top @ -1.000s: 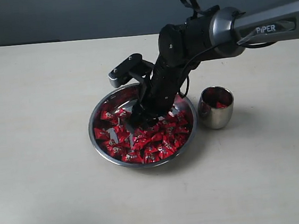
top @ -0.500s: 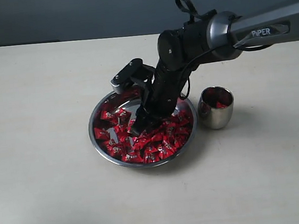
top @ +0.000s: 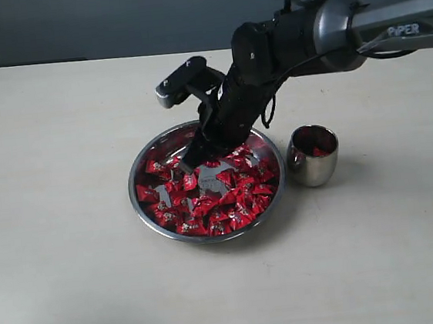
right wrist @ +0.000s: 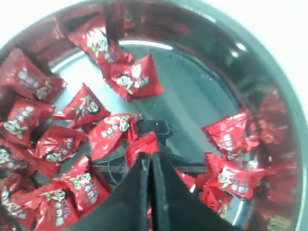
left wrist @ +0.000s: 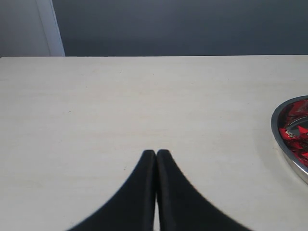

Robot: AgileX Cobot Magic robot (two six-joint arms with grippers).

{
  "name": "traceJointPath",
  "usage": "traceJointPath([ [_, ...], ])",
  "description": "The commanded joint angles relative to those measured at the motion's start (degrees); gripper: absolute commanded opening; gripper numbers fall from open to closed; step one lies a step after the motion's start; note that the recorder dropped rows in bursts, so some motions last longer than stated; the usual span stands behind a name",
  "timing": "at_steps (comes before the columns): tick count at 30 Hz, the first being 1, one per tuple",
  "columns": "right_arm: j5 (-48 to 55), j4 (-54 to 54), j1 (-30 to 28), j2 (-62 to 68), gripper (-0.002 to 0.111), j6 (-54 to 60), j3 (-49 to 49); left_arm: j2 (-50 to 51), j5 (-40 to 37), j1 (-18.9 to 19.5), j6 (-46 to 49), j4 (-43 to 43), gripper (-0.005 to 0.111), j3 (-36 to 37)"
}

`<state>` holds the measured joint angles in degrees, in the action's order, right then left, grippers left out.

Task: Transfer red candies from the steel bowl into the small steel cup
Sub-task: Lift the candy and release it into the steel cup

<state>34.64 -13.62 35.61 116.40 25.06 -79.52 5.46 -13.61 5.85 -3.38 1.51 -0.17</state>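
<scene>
The steel bowl (top: pixel 133 192) sits mid-table, filled with red candies (top: pixel 222 200). My right gripper (top: pixel 189 165) hangs just above the pile at the bowl's back left. In the right wrist view the right gripper (right wrist: pixel 150 155) is shut, pinching a red candy (right wrist: pixel 144 143) at its tips, above the bowl's bare bottom (right wrist: pixel 202 101). The small steel cup (top: pixel 313 156) stands just right of the bowl, upright, with a red candy (top: pixel 318 151) inside. My left gripper (left wrist: pixel 156 153) is shut and empty over bare table; the bowl's rim (left wrist: pixel 281 144) shows at that view's edge.
The pale table (top: pixel 73 270) spreads all round the bowl and cup. A dark wall (top: pixel 108 18) runs along the far edge. The right arm (top: pixel 327 30) reaches in from the right, above the cup.
The right gripper has risen out of the candy pile and drawn back toward the bowl's far left rim. The candies under it have shifted a little. The cup has not moved.
</scene>
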Motion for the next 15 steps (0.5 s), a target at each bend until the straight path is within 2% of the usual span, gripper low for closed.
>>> traceJointPath([
  [1, -0.6, 0.1, -0.2, -5.5, -0.001, -0.6, -0.2, -0.4, 0.2, -0.3, -0.1, 0.1, 0.000, 0.2],
  [7, 2.2, 2.3, -0.2, -11.4, -0.001, -4.6, -0.2, -0.4, 0.2, -0.3, -0.1, 0.1, 0.000, 0.2],
  [15, 10.6, 24.7, -0.2, -16.9, -0.001, -25.1, -0.2, -0.4, 0.2, -0.3, -0.1, 0.1, 0.000, 0.2],
])
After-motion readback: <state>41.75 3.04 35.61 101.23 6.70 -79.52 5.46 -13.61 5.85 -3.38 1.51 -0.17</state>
